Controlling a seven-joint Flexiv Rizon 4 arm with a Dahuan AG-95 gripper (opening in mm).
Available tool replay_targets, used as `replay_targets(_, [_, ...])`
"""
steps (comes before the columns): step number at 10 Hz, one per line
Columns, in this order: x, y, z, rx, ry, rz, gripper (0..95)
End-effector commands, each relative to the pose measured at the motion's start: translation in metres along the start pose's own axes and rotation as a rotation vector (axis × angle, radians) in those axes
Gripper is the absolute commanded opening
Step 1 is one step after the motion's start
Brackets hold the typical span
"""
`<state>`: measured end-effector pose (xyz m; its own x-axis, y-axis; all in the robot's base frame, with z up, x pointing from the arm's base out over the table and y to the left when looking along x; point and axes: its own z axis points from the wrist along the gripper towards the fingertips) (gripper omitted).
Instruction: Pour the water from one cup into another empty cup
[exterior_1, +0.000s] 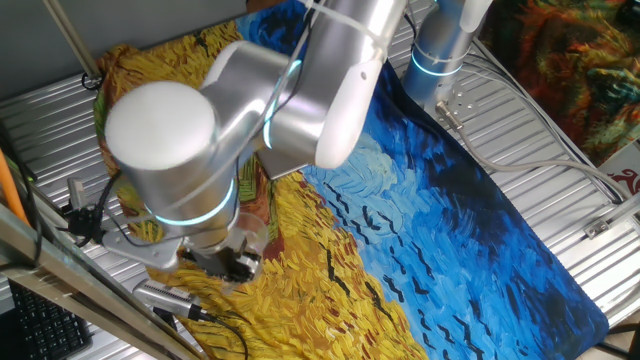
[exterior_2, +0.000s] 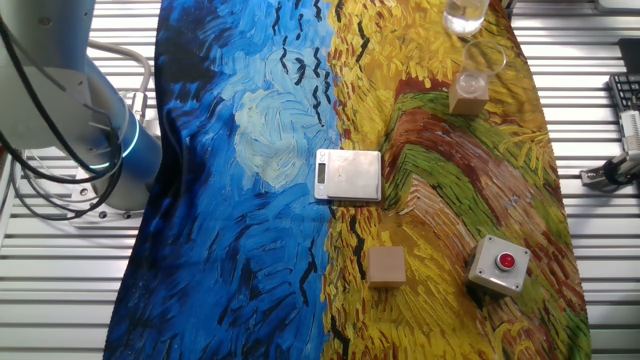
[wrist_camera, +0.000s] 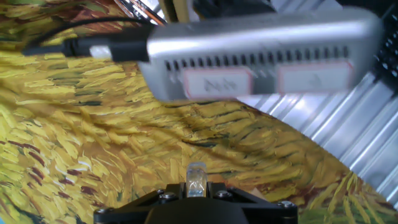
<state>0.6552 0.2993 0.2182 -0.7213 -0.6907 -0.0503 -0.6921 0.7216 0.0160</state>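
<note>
Standing apart from the tool (exterior_1: 232, 262), tumbler (exterior_2: 466, 15).

A robotics lab: ribbed metal bench (exterior_2: 600, 120), painted cloth (exterior_2: 250, 150), scale (exterior_2: 349, 175), red push-button box (exterior_2: 499, 265)

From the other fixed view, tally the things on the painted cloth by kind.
Cups: 2, the clear tumbler and the peach-tinted cup
Tan blocks: 2
Scales: 1
Red-button boxes: 1
Total: 6
</note>
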Motion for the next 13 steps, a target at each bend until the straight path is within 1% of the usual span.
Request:
replay_targets(1, [-0.0065,0.0016,0.0002,-0.007,0.000,-0.008,0.0])
replay_targets(4, [-0.0084,0.0025,0.0010,-0.006,0.003,-0.051,0.0])
replay_targets(6, [-0.0106,0.0036,0.0032,-0.008,-0.001,-0.053,0.0])
replay_targets(9, [-0.0141,0.0054,0.0068,-0.004,-0.017,-0.061,0.0])
replay_targets(10, [-0.0146,0.0056,0.0073,-0.007,-0.030,-0.064,0.0])
replay_targets(13, [-0.0148,0.0057,0.0077,-0.009,-0.041,-0.079,0.0])
